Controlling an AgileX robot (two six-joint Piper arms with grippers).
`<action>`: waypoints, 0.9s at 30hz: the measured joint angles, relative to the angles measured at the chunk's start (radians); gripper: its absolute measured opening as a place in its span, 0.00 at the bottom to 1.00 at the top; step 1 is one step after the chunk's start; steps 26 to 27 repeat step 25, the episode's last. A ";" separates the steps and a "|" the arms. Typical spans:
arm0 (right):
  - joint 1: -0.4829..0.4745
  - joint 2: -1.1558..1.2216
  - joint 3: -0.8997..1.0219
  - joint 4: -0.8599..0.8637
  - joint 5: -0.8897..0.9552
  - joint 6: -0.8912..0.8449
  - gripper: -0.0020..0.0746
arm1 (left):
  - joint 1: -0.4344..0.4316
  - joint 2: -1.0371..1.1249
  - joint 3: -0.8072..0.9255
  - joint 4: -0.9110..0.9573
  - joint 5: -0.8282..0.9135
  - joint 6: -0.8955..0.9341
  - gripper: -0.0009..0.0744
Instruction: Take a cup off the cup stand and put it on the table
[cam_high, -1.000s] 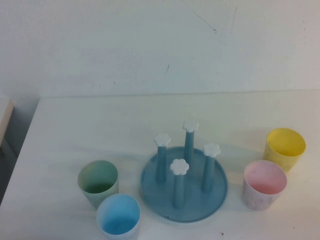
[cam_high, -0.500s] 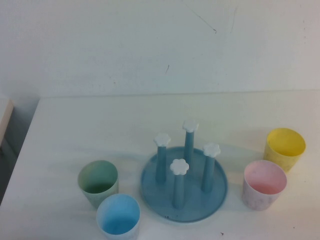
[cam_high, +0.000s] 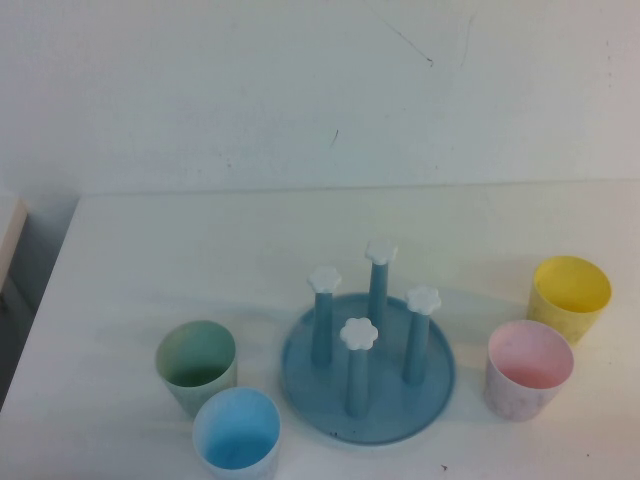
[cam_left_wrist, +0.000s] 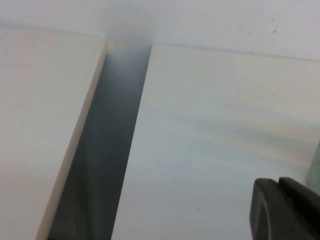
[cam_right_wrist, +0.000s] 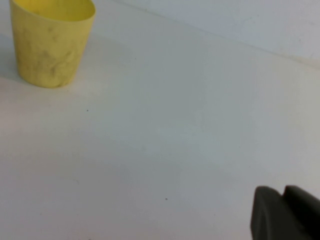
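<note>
The light blue cup (cam_high: 237, 435) stands upright on the white table (cam_high: 180, 260), just front-left of the cup stand (cam_high: 368, 365). The stand's round blue tray holds four upright pegs with white flower caps, and all the pegs are bare. Neither arm shows in the high view. My left gripper (cam_left_wrist: 278, 182) shows only in the left wrist view, shut and empty, low over the table near its left edge. My right gripper (cam_right_wrist: 283, 192) shows only in the right wrist view, shut and empty, over bare table some way from the yellow cup (cam_right_wrist: 50, 40).
A green cup (cam_high: 196, 365) stands beside the light blue cup. A pink cup (cam_high: 529, 368) and the yellow cup (cam_high: 568, 296) stand right of the stand. A dark gap (cam_left_wrist: 105, 150) separates the table's left edge from another pale surface.
</note>
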 joint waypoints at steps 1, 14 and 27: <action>0.000 0.000 0.000 0.000 0.000 0.000 0.08 | 0.000 0.000 0.000 0.000 0.000 0.000 0.01; 0.000 0.000 0.000 0.000 0.000 0.000 0.08 | 0.000 0.000 0.000 -0.045 0.002 0.000 0.01; 0.000 0.000 0.000 0.000 0.000 0.000 0.07 | 0.000 0.000 0.000 -0.045 0.002 0.000 0.01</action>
